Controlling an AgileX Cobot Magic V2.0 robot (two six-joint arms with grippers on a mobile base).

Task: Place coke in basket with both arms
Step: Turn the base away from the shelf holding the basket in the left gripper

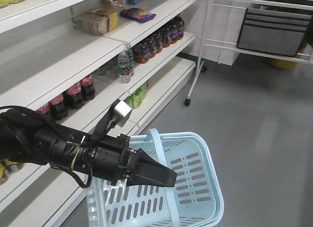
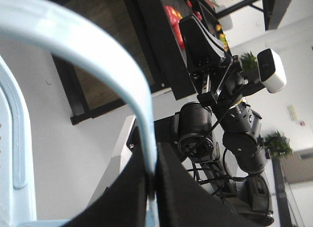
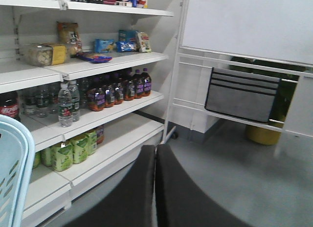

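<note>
Shop aisle, white shelves (image 1: 63, 65) over a grey floor (image 1: 254, 114): I have the basket (image 1: 191, 180) up by its handle.

The light-blue basket hangs low beside the shelves' front edge. My left gripper (image 1: 168, 177) is clamped tight on one thin hoop handle (image 1: 155, 141); the left wrist view shows the handle pinched between the fingers. My right gripper (image 3: 155, 151) has its fingers pressed together with nothing in them. The coke (image 1: 74, 93) stands among red-labelled bottles at the front edge of a middle shelf, well apart from the basket.
</note>
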